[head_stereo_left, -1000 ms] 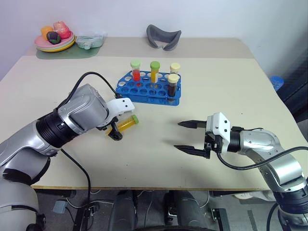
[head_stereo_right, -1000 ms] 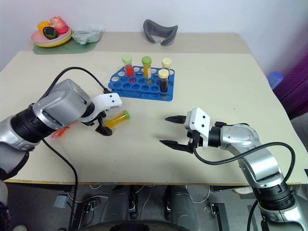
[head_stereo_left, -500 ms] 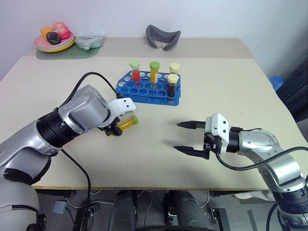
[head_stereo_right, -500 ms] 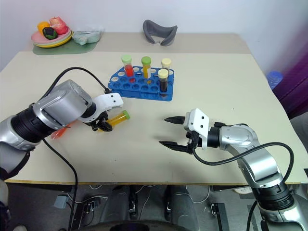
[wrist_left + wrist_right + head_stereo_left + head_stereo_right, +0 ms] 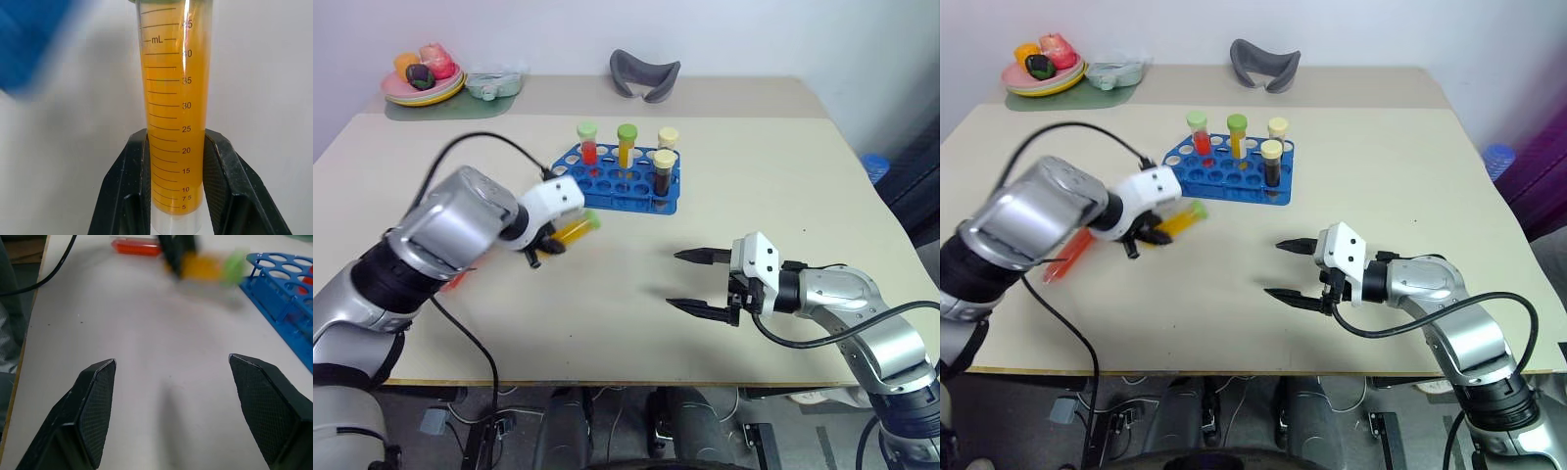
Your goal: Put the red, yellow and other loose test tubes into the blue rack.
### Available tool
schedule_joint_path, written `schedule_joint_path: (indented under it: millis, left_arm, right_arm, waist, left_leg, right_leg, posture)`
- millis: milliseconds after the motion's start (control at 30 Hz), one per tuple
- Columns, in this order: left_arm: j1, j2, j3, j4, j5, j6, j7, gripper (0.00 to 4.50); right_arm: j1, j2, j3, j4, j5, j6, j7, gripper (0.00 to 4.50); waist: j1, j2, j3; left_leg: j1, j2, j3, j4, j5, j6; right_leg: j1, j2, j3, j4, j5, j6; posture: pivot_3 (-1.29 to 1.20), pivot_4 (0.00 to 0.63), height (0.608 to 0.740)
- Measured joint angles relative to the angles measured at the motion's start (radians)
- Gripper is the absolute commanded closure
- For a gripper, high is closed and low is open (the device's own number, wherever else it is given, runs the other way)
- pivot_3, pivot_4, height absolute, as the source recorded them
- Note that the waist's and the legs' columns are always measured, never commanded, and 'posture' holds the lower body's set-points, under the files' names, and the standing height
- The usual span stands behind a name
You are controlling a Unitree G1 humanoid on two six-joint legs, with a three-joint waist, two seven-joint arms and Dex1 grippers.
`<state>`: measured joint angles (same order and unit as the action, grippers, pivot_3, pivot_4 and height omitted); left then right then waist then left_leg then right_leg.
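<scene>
My left gripper (image 5: 546,243) is shut on a yellow-liquid test tube (image 5: 574,230) with a green cap, holding it tilted above the table just in front of the blue rack (image 5: 607,183). In the left wrist view the tube (image 5: 175,98) sits between both black fingers (image 5: 134,176). The rack holds a red tube (image 5: 589,143), a yellow tube (image 5: 627,145) and two cream-capped tubes (image 5: 664,168). A red tube (image 5: 1069,257) lies on the table beside the left arm. My right gripper (image 5: 691,280) hovers open and empty at the front right.
A plate of fruit (image 5: 424,86) and a pale green dish (image 5: 496,85) sit at the back left. A grey curved object (image 5: 646,76) lies at the back centre. A blue item (image 5: 875,165) shows beyond the table's right edge.
My left gripper closed on the yellow tube and lifted it off the table, up and slightly toward the rack. The right gripper stayed still.
</scene>
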<state>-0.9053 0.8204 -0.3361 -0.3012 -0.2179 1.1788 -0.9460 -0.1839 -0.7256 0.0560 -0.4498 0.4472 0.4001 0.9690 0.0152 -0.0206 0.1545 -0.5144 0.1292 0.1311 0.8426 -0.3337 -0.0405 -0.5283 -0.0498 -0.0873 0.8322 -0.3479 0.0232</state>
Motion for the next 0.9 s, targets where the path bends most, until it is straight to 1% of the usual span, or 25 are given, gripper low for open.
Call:
schedule_joint_path:
  millis: [33, 133, 167, 200, 267, 333, 400, 467, 533, 633, 767, 900]
  left_arm:
    - [0.033, -0.079, 0.136, -0.016, -0.020, -0.049, 0.056, 3.69]
    - [0.096, -0.212, 0.335, -0.043, -0.034, -0.126, 0.199, 3.69]
    - [0.125, -0.241, 0.370, -0.046, -0.030, -0.160, 0.246, 3.69]
    - [0.172, -0.308, 0.418, -0.047, -0.020, -0.216, 0.317, 3.69]
    - [0.246, -0.415, 0.451, -0.044, -0.003, -0.301, 0.424, 3.69]
    - [0.304, -0.495, 0.438, -0.025, 0.024, -0.408, 0.502, 3.69]
    - [0.344, -0.580, 0.364, 0.038, 0.113, -0.570, 0.606, 3.69]
    - [0.357, -0.623, 0.271, 0.118, 0.188, -0.688, 0.668, 3.69]
    - [0.356, -0.662, 0.219, 0.211, 0.233, -0.808, 0.709, 3.69]
    - [0.331, -0.724, 0.209, 0.341, 0.251, -0.960, 0.755, 3.69]
    - [0.283, -0.765, 0.201, 0.525, 0.272, -1.141, 0.793, 3.69]
    - [0.259, -0.786, 0.205, 0.639, 0.274, -1.249, 0.819, 3.69]
  right_arm:
    - [0.001, 0.001, -0.001, 0.000, 0.000, 0.000, -0.008, 0.73]
    - [0.001, 0.013, -0.001, 0.000, 0.002, 0.006, -0.032, 0.73]
    - [0.001, 0.018, -0.001, 0.000, 0.002, 0.006, -0.040, 0.73]
    - [0.000, 0.029, -0.002, 0.000, 0.002, 0.007, -0.054, 0.73]
    - [-0.011, 0.046, 0.000, 0.000, 0.000, 0.008, -0.073, 0.73]
    - [-0.031, 0.062, 0.001, 0.001, -0.003, 0.008, -0.092, 0.73]
    - [-0.059, 0.081, 0.006, 0.003, -0.007, 0.009, -0.109, 0.73]
    - [-0.074, 0.085, 0.008, 0.004, -0.008, 0.013, -0.117, 0.73]
    - [-0.080, 0.087, 0.009, 0.006, -0.009, 0.019, -0.120, 0.73]
    - [-0.084, 0.087, 0.008, 0.015, -0.009, 0.027, -0.120, 0.73]
    - [-0.104, 0.087, 0.002, 0.023, -0.009, 0.031, -0.129, 0.73]
    - [-0.104, 0.087, -0.001, 0.023, -0.009, 0.037, -0.139, 0.73]
  waist:
    - [0.000, 0.000, 0.000]
    - [-0.004, 0.000, 0.000]
    - [-0.006, 0.001, -0.001]
    - [-0.006, 0.001, -0.001]
    - [-0.005, 0.000, 0.000]
    - [-0.001, 0.000, 0.000]
    - [0.007, 0.000, -0.001]
    - [0.019, 0.000, -0.001]
    - [0.022, 0.000, -0.001]
    - [0.022, 0.000, -0.001]
    - [0.022, 0.000, -0.001]
    - [0.022, 0.000, -0.001]
  left_leg:
    - [0.000, -0.001, 0.000, 0.000, 0.000, 0.000]
    - [0.001, -0.001, 0.000, -0.001, 0.000, 0.000]
    - [0.001, -0.001, -0.001, -0.001, 0.000, 0.000]
    - [0.002, -0.001, -0.001, -0.001, 0.000, 0.000]
    - [0.001, -0.001, -0.001, -0.001, 0.000, 0.000]
    - [0.000, -0.002, -0.001, 0.000, 0.000, 0.000]
    - [0.001, -0.004, -0.002, 0.000, 0.000, 0.000]
    - [0.000, -0.006, -0.002, 0.000, 0.000, 0.001]
    - [0.000, -0.006, -0.002, 0.000, 0.000, 0.001]
    - [0.000, -0.006, -0.002, 0.000, 0.000, 0.001]
    - [0.000, -0.006, -0.002, 0.001, -0.001, 0.001]
    - [0.000, -0.006, -0.002, 0.001, -0.001, 0.001]
  right_leg:
    - [0.000, -0.001, 0.000, 0.000, 0.000, 0.000]
    - [0.000, 0.000, 0.000, 0.001, 0.000, 0.000]
    - [0.000, 0.001, 0.001, 0.001, 0.000, 0.000]
    - [0.000, 0.001, 0.002, 0.002, 0.000, 0.000]
    - [-0.001, 0.000, 0.002, 0.003, 0.000, 0.000]
    - [-0.001, 0.000, 0.002, 0.003, 0.000, 0.000]
    - [-0.001, -0.002, 0.002, 0.003, 0.000, 0.001]
    - [-0.001, -0.003, 0.002, 0.003, 0.000, 0.001]
    - [-0.001, -0.003, 0.002, 0.004, 0.000, 0.001]
    - [-0.001, -0.003, 0.001, 0.004, 0.000, 0.001]
    - [-0.001, -0.003, 0.001, 0.004, 0.000, 0.001]
    - [-0.001, -0.003, 0.001, 0.004, 0.000, 0.001]
  posture:
    - [0.00, 0.150, 0.660]
    - [0.00, 0.150, 0.660]
    - [0.00, 0.150, 0.660]
    - [0.00, 0.150, 0.660]
    - [0.00, 0.150, 0.660]
    - [0.00, 0.150, 0.660]
    - [0.00, 0.150, 0.660]
    - [0.00, 0.150, 0.660]
    - [0.00, 0.150, 0.660]
    - [0.00, 0.150, 0.660]
    - [0.00, 0.150, 0.660]
    - [0.00, 0.150, 0.660]
